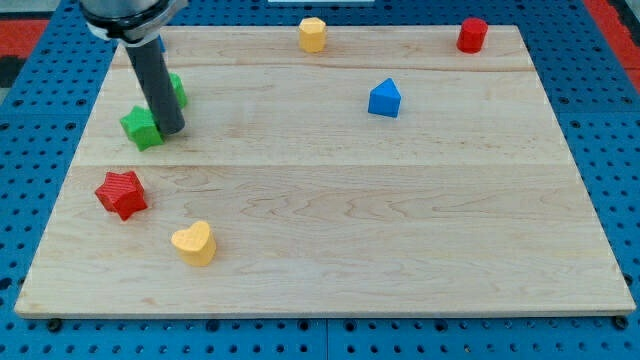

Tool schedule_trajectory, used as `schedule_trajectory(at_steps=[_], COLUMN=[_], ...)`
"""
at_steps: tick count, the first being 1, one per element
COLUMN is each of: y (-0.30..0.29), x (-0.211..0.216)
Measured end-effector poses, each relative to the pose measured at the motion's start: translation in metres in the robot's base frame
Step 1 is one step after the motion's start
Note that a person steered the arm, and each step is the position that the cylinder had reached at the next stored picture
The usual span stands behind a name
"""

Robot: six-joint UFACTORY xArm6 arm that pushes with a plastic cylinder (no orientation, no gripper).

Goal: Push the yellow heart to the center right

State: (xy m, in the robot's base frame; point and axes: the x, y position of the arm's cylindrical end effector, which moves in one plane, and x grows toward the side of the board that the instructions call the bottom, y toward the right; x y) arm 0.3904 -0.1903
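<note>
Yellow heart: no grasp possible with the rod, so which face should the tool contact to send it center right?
Contact the yellow heart on its face toward the view's left and slightly bottom, pushing right and a little up. It lies flat near the board's bottom left. My tip sits up by the green blocks, so it probably must first pass around the red star.

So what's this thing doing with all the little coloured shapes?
A robot arm is pushing blocks around a wooden board with a dark rod. Its job is to slide the yellow heart to the middle of the view's right side. That heart sits near the bottom left, untouched. My tip rests at the upper left, beside two green blocks. A red star lies between there and the heart.
</note>
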Motion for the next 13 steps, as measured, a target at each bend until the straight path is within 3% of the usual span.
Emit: schedule_trajectory(at_steps=[3,4,5,6,10,12,13], y=[-0.029,0.001,0.075,0.114,0.142,0.138,0.117], x=[0.006,0.006,0.007,0.017,0.056,0.192,0.228])
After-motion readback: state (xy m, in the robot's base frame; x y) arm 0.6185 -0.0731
